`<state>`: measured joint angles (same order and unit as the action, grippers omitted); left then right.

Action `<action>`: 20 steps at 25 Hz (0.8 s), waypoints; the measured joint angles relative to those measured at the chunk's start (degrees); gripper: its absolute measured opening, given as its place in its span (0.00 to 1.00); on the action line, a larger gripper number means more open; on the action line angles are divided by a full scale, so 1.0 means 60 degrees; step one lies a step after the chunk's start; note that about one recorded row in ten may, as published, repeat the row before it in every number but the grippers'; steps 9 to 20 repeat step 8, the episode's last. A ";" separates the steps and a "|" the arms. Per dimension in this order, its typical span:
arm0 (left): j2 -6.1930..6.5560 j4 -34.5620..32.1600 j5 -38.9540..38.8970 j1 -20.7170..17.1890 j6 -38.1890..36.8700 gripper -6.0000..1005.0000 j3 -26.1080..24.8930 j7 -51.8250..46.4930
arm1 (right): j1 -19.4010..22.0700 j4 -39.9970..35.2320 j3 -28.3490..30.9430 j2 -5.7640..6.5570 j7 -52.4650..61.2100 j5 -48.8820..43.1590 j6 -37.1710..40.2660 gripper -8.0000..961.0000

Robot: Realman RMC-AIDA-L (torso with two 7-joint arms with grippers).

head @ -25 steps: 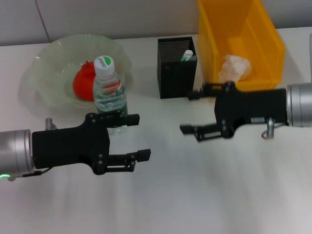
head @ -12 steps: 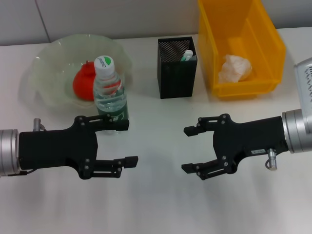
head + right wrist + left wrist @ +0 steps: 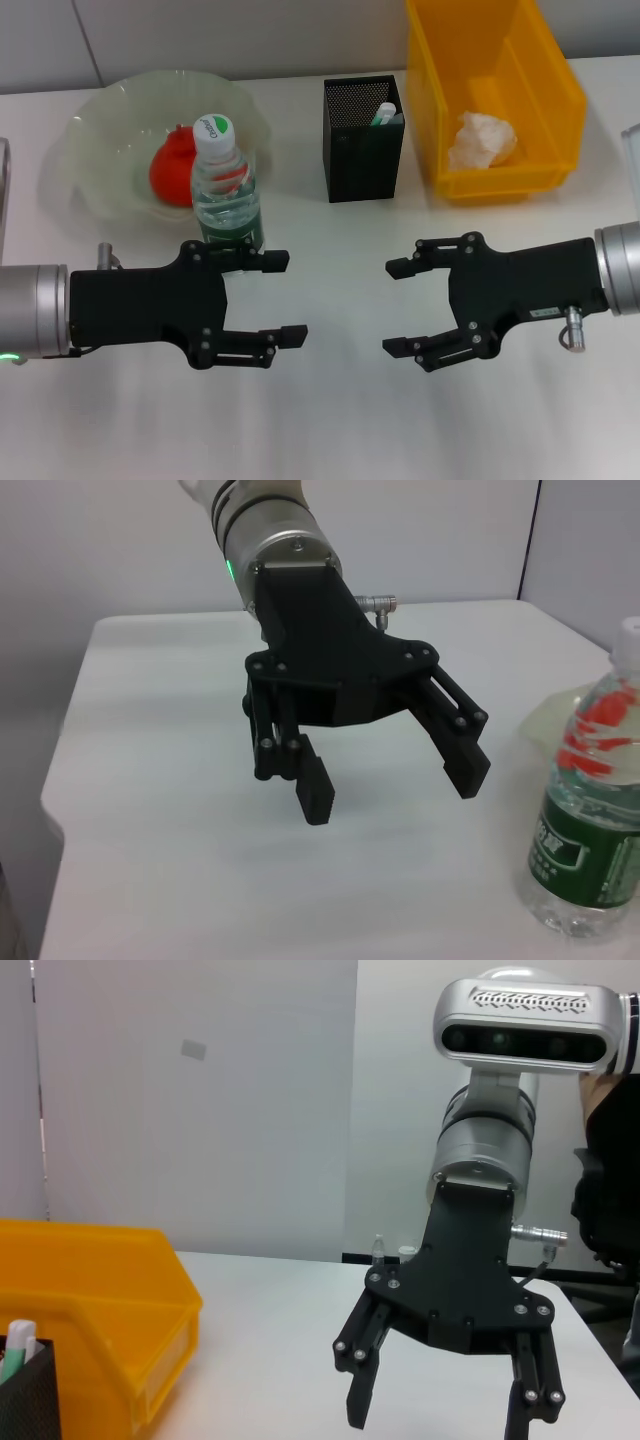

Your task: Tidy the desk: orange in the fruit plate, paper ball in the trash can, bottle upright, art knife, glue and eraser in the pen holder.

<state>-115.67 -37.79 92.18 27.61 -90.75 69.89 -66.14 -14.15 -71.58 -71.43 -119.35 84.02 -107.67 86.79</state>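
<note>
The orange (image 3: 172, 170) lies in the pale green fruit plate (image 3: 90, 130) at the back left. In front of the plate the bottle (image 3: 225, 190) (image 3: 590, 850) stands upright. The paper ball (image 3: 483, 138) rests inside the yellow trash can (image 3: 500, 185) (image 3: 100, 1290). A white-and-green stick (image 3: 384, 113) pokes out of the black mesh pen holder (image 3: 363, 140) (image 3: 25, 1390); the art knife and eraser are out of view. My left gripper (image 3: 285, 298) (image 3: 393, 785) hovers open just in front of the bottle. My right gripper (image 3: 396, 307) (image 3: 445, 1415) faces it, open and holding nothing.
Bare white table (image 3: 340, 420) lies between and in front of the two grippers. The table's edge and a grey wall run behind the plate, pen holder and trash can.
My right gripper has pulled back from beside the pen holder toward the table's front middle. My left gripper drifted slightly left and returned. Both stay open.
</note>
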 joint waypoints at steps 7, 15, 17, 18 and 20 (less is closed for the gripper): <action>-0.0069 0.0054 0.0001 0.0040 0.0092 0.81 0.0000 0.0007 | 0.0094 -0.0102 0.0003 0.0000 0.0001 0.0000 0.0020 0.86; -0.0069 0.0054 0.0001 0.0040 0.0092 0.81 0.0000 0.0007 | 0.0097 -0.0103 0.0008 0.0001 0.0001 0.0000 0.0020 0.86; -0.0069 0.0054 0.0001 0.0040 0.0092 0.81 0.0000 0.0007 | 0.0097 -0.0103 0.0008 0.0001 0.0001 0.0000 0.0020 0.86; -0.0069 0.0054 0.0001 0.0040 0.0092 0.81 0.0000 0.0007 | 0.0097 -0.0103 0.0008 0.0001 0.0001 0.0000 0.0020 0.86; -0.0069 0.0054 0.0001 0.0040 0.0092 0.81 0.0000 0.0007 | 0.0097 -0.0103 0.0008 0.0001 0.0001 0.0000 0.0020 0.86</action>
